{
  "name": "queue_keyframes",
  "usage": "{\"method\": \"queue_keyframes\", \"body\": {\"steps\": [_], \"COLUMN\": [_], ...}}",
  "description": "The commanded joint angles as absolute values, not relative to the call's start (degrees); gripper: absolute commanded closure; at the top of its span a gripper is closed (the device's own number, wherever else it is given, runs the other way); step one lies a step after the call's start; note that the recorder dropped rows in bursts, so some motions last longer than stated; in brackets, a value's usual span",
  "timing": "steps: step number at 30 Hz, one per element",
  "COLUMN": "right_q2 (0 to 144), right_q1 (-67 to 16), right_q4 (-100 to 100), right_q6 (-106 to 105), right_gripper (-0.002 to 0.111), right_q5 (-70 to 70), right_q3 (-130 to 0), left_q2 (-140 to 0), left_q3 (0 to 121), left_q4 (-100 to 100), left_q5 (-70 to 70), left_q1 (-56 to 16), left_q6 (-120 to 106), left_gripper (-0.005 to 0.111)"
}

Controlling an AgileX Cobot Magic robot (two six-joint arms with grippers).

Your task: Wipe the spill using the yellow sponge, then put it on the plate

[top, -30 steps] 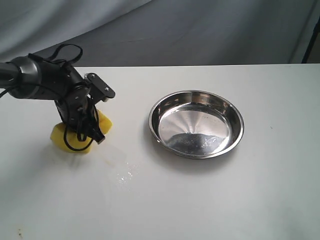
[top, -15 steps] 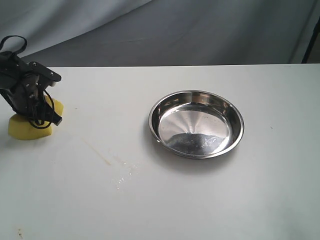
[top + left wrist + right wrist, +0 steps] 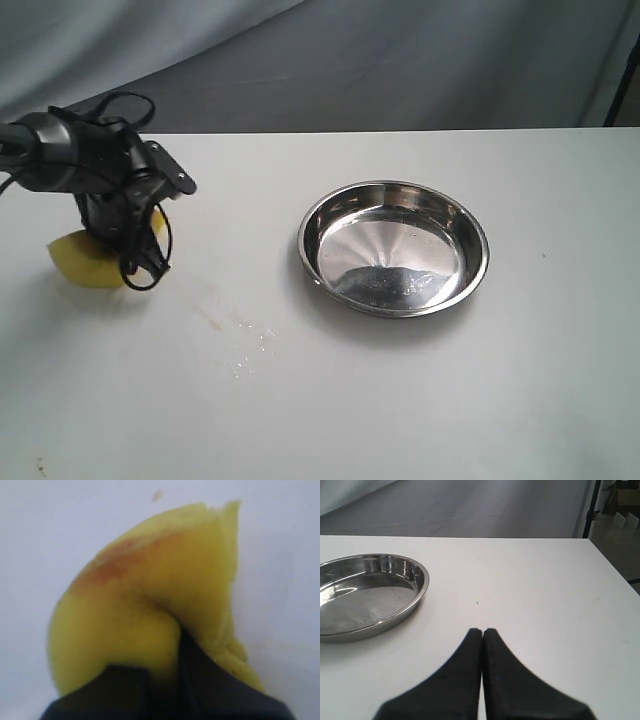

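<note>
My left gripper (image 3: 128,250) is shut on the yellow sponge (image 3: 80,262), pressing it onto the white table at the far left. In the left wrist view the squeezed sponge (image 3: 150,595) bulges around the dark fingers (image 3: 200,675) and carries a brownish stain. The spill (image 3: 212,318) shows only as a faint amber streak with small wet droplets, to the right of the sponge. The steel plate (image 3: 304,232) sits empty right of centre; its rim (image 3: 423,584) also shows in the right wrist view. My right gripper (image 3: 482,631) is shut on nothing, above bare table to the plate's right.
The table's far edge (image 3: 400,131) meets a grey cloth backdrop (image 3: 400,60). In the right wrist view the table's edge (image 3: 612,562) runs close by, with floor and a black stand beyond.
The left gripper swept the sponge left across the table, away from the wet streak, and has since come partway back to the right. Plate and right gripper have not moved.
</note>
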State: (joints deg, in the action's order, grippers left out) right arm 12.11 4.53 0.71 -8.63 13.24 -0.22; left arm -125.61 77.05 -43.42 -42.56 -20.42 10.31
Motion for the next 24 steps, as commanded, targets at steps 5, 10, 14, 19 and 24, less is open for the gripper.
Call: {"method": "queue_keyframes", "body": {"steps": [5, 10, 14, 19, 24], "right_q2": [12.3, 12.3, 12.3, 12.3, 12.3], "right_q1": [4.7, 4.7, 4.7, 4.7, 4.7], "right_q4": [0.4, 0.4, 0.4, 0.4, 0.4], "right_q6": [-8.6, -8.6, -8.6, -8.6, -8.6], "right_gripper": [0.108, 0.108, 0.108, 0.108, 0.108], "right_q5": [12.8, 12.8, 12.8, 12.8, 12.8], "right_q3": [0.0, 0.0, 0.0, 0.0, 0.0], "left_q2": [-127.5, -127.5, -127.5, -126.6, -124.4], "left_q3": [75.3, 75.3, 75.3, 75.3, 75.3], "left_q4": [-33.1, -30.8, -29.7, -28.9, -25.6], "left_q5": [-48.7, -50.2, -51.6, -52.6, -52.2], "left_q1": [-32.8, -37.1, -39.8, -42.2, -43.4], "left_q6": [2.4, 2.2, 1.0, 1.0, -0.8], "left_gripper": [0.107, 0.107, 0.107, 0.107, 0.107]}}
